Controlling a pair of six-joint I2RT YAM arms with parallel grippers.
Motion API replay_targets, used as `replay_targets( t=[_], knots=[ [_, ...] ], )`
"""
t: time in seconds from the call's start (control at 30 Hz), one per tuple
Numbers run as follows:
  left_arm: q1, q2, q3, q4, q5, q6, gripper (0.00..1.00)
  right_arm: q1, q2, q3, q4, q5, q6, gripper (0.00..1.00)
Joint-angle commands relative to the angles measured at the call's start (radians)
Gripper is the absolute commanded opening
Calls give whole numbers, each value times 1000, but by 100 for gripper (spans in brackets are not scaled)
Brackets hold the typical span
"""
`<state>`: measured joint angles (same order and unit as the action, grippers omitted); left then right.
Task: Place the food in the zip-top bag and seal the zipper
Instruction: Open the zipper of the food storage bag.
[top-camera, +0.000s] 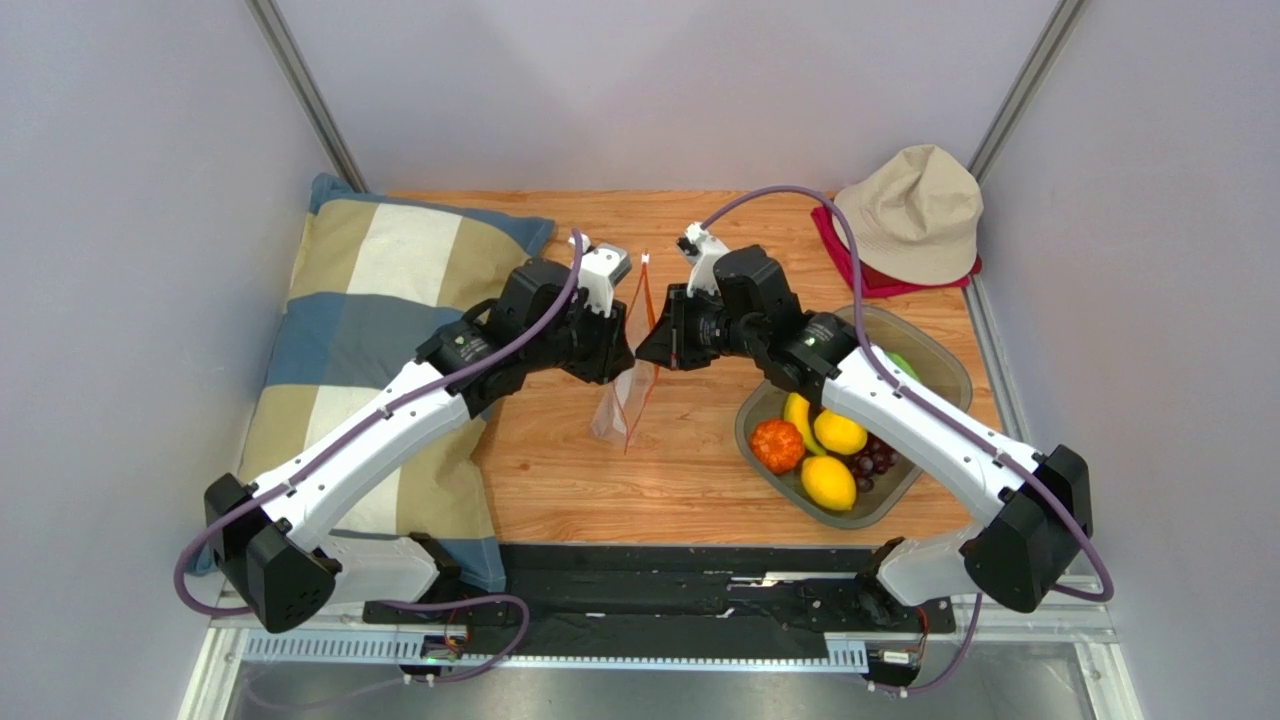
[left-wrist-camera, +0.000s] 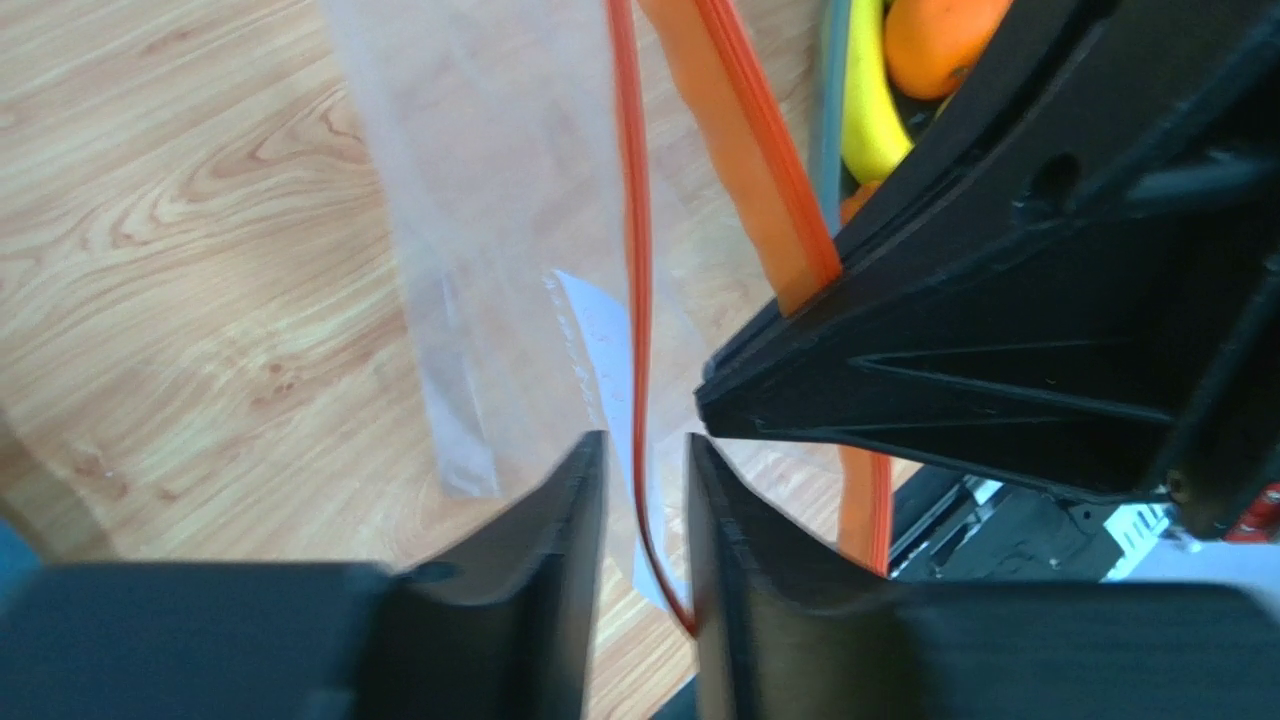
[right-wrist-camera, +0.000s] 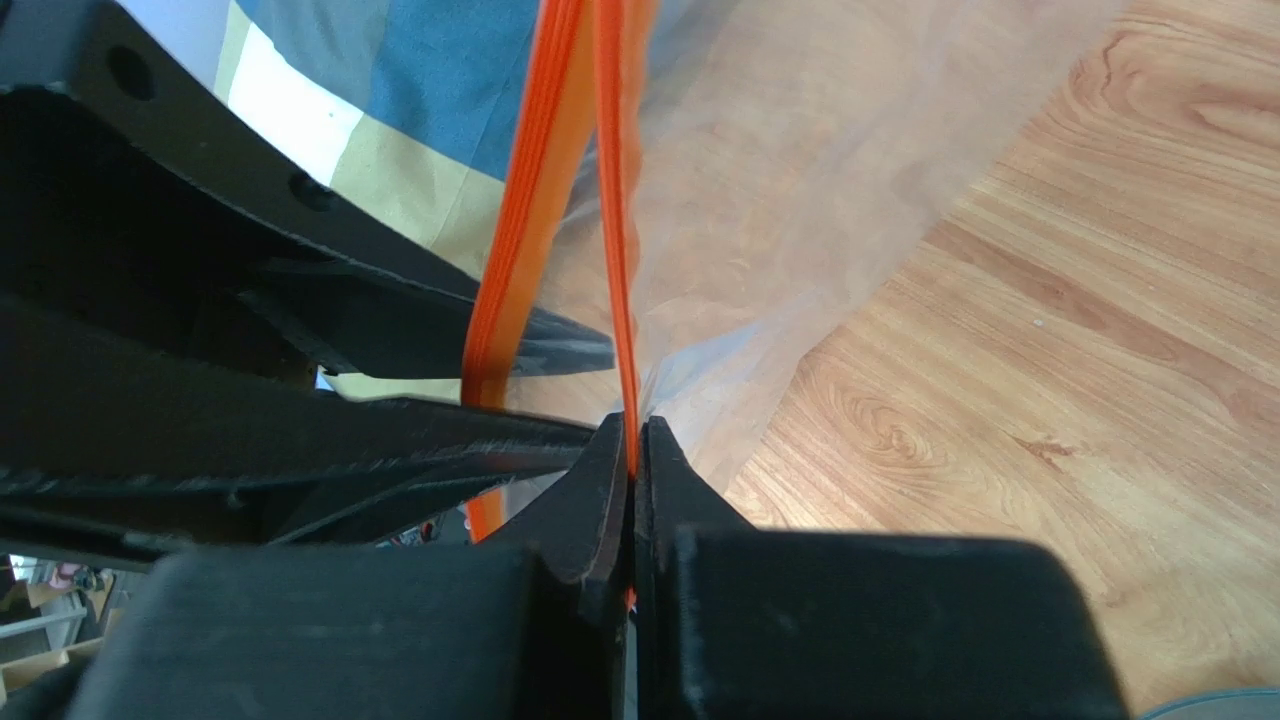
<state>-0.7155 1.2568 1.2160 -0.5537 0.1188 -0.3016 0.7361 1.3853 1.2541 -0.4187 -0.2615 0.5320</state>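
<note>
The clear zip-top bag (top-camera: 628, 402) hangs upright between my two grippers above the table's middle, also seen in the left wrist view (left-wrist-camera: 451, 225) and the right wrist view (right-wrist-camera: 781, 180). Its orange-red zipper (top-camera: 646, 300) runs along the raised edge. My right gripper (right-wrist-camera: 633, 428) (top-camera: 657, 348) is shut on the zipper strip (right-wrist-camera: 613, 225). My left gripper (left-wrist-camera: 646, 443) (top-camera: 619, 357) is narrowly open, with the other zipper strip (left-wrist-camera: 637, 270) passing through the gap. The food lies in the grey tray (top-camera: 935, 365): pumpkin (top-camera: 778, 446), lemon (top-camera: 839, 432), pear (top-camera: 828, 482), grapes (top-camera: 873, 458), banana (left-wrist-camera: 864, 113). The white slider is visible at the far end of the zipper.
A checked pillow (top-camera: 368, 330) lies on the left of the table. A beige hat (top-camera: 914, 213) sits on a red cloth (top-camera: 845, 252) at the back right. The tray stands right of the bag, under my right arm.
</note>
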Motion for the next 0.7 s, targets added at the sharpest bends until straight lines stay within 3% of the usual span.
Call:
replay_targets(
  t=[0.0, 0.1, 0.4, 0.67],
  knots=[
    [51, -19, -6, -8, -45, -7, 25, 13, -12, 39, -8, 25, -32, 0],
    [120, -66, -30, -38, -30, -4, 0, 0, -29, 8, -37, 48, -53, 0],
    [234, -177, -95, -189, -67, 94, 0, -133, 15, -71, -134, -53, -227, 0],
    [186, -137, -60, -176, 126, -9, 0, -144, 173, 11, -173, -217, -357, 2]
  ],
)
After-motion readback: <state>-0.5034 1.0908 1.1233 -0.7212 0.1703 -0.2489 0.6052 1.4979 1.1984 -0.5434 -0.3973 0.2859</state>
